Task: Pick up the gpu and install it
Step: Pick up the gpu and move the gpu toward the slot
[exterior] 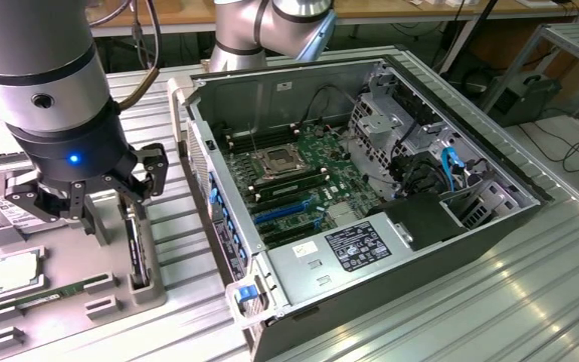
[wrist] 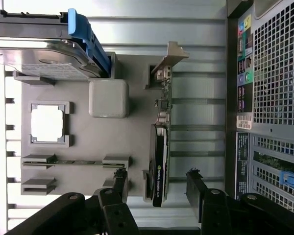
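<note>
Gripper (wrist: 157, 182): fingers apart, poised over the gpu, one per face.
Gpu (wrist: 160, 142): stands on edge in tray (wrist: 137, 132) slot, exterior view's lower left, faces free for pinching.
Case (exterior: 269, 98): open alongside.

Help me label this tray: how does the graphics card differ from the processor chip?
The graphics card stands on edge in a slot; the processor chip lies flat in a frame. The card is long and dark with a green board; the chip is square and silvery. The card lines up between the open gripper's fingers; the chip sits aside. Both rest on the grey tray.
</note>
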You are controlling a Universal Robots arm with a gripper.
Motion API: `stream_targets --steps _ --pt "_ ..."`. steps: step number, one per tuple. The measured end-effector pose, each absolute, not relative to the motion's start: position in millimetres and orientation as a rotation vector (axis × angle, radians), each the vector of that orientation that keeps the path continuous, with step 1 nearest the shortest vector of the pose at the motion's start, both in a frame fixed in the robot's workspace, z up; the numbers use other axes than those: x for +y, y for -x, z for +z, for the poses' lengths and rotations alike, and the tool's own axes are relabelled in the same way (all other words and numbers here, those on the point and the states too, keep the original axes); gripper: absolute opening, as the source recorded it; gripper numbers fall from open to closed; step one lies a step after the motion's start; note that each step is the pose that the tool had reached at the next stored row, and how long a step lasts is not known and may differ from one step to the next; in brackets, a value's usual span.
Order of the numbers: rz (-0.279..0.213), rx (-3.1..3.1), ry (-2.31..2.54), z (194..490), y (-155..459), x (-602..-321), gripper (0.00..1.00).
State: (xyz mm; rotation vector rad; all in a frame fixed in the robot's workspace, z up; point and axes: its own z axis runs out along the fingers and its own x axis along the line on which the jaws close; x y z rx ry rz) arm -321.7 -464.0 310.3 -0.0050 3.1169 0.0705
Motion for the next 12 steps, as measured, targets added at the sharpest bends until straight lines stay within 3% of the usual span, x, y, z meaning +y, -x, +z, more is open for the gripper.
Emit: stream_targets --steps 12 --pt "0.071 3.117 0.005 297.1 321.0 -466.5 0.6"
